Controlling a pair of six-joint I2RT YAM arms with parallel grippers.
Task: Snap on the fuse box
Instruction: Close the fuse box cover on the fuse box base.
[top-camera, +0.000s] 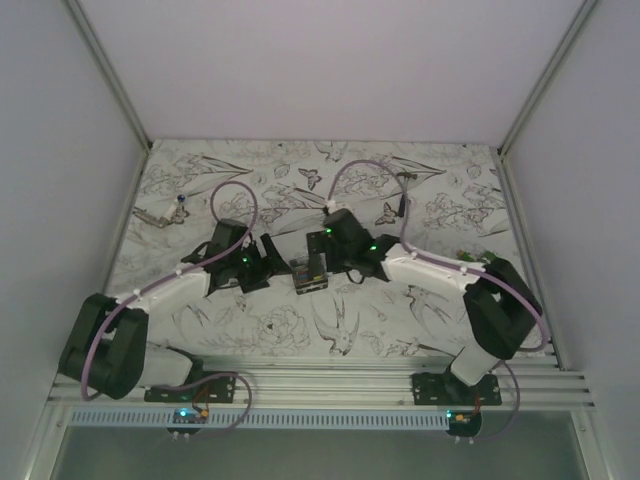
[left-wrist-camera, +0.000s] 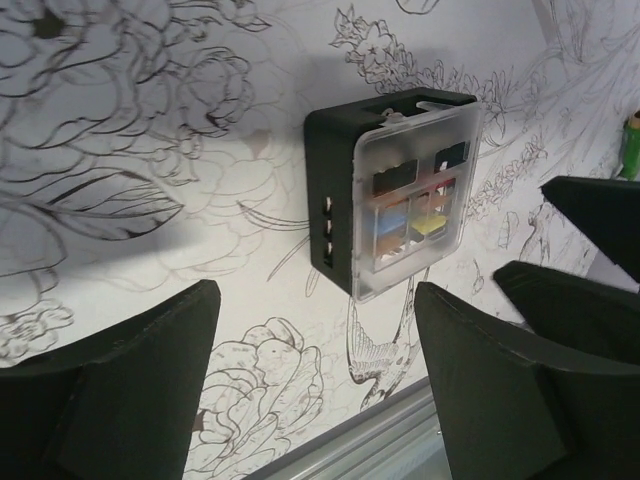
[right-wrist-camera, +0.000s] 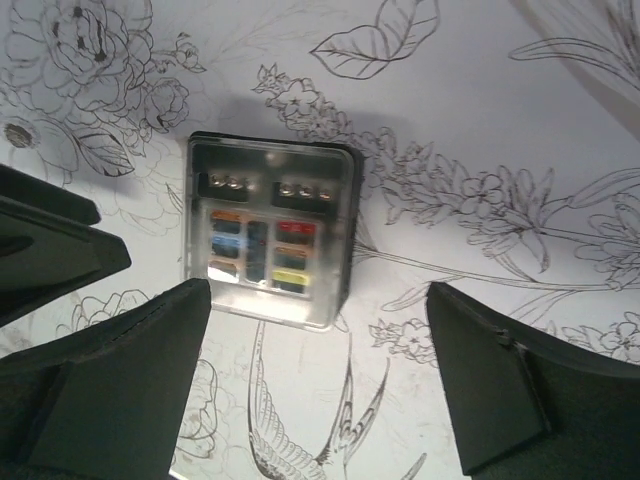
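Observation:
The fuse box (top-camera: 309, 272) lies on the patterned table between my two grippers. It is a black box with a clear cover facing up; blue, yellow and red-orange fuses show through the cover. In the left wrist view the fuse box (left-wrist-camera: 395, 190) lies just beyond my left gripper (left-wrist-camera: 315, 375), which is open and empty. In the right wrist view the fuse box (right-wrist-camera: 265, 230) lies just ahead and left of my right gripper (right-wrist-camera: 320, 380), also open and empty. In the top view the left gripper (top-camera: 272, 258) and right gripper (top-camera: 325, 252) flank the box closely.
A small hammer (top-camera: 160, 213) lies at the back right. A green object (top-camera: 470, 255) lies at the right and shows at the edge of the left wrist view (left-wrist-camera: 632, 145). A metal rail (top-camera: 320, 378) runs along the near table edge.

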